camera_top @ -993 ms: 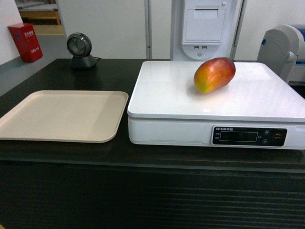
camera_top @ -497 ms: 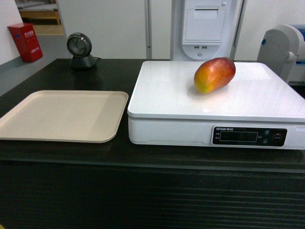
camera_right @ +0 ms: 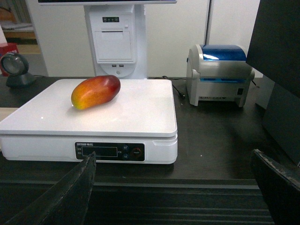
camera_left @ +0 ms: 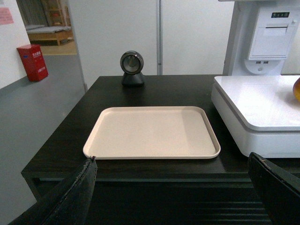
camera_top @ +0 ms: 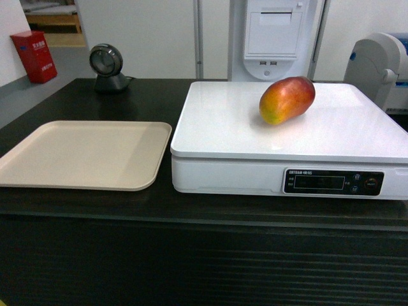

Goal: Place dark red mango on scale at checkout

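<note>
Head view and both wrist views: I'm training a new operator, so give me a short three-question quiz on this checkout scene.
1. True or false: the dark red mango lies on the beige tray.
2. Which holds something: A) left gripper, B) right gripper, C) neither?
3. Fill in: the scale stands to the ___ of the tray in the head view.

Key: 1 false, it lies on the scale; 2 C, both are open; 3 right.

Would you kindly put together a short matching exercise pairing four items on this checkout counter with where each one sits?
Things:
1. dark red mango
2. beige tray
3. scale
4. round black scanner

Places:
A. at the counter's back edge, behind the tray
B. on the counter, right of the tray
C. on the scale's white top
D. on the counter, left of the scale

Pairs: 1-C, 2-D, 3-B, 4-A
</note>
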`<state>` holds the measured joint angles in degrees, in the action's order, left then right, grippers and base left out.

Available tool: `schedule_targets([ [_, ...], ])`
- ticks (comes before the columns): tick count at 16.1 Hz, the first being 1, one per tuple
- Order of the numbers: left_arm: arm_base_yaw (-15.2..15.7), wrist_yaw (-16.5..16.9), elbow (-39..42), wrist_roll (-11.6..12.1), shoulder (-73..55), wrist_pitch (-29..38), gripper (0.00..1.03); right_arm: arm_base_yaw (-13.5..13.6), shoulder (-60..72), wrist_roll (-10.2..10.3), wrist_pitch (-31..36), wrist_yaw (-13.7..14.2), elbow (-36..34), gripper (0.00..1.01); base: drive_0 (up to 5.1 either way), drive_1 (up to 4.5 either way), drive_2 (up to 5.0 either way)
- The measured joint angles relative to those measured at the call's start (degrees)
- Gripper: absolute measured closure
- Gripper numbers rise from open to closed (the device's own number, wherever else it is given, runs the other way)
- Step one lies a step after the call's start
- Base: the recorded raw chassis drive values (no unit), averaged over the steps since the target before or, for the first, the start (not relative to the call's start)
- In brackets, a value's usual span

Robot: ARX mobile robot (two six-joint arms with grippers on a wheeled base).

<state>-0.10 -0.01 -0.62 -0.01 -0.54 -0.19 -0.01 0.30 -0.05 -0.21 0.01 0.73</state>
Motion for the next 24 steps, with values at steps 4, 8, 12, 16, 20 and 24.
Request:
schedule_targets([
  [4, 0.0, 0.0, 0.0, 0.0, 0.0, 0.2, 0.05, 0.0, 0.0, 0.0, 0.1, 0.0, 0.0, 0.03, 0.0, 0.0, 0.0],
  [8, 0.0, 0.0, 0.0, 0.0, 0.0, 0.0, 0.05, 0.0, 0.0, 0.0, 0.0, 0.0, 0.0, 0.03, 0.0, 0.0, 0.0],
  [12, 0.0, 0.0, 0.0, 0.0, 0.0, 0.0, 0.05, 0.0, 0.0, 0.0, -0.1, 0.0, 0.0, 0.03, 0.0, 0.0, 0.0],
  [16, 0.0, 0.0, 0.0, 0.0, 0.0, 0.0, 0.05, 0.0, 0.0, 0.0, 0.1, 0.0, 0.0, 0.03, 0.0, 0.0, 0.0],
  [20, 0.0, 0.0, 0.0, 0.0, 0.0, 0.0, 0.05, 0.0, 0.0, 0.0, -0.1, 0.0, 0.0, 0.03, 0.0, 0.0, 0.0],
  [24, 0.0, 0.0, 0.0, 0.0, 0.0, 0.0, 0.05, 0.0, 0.0, 0.0, 0.0, 0.0, 0.0, 0.03, 0.0, 0.0, 0.0],
])
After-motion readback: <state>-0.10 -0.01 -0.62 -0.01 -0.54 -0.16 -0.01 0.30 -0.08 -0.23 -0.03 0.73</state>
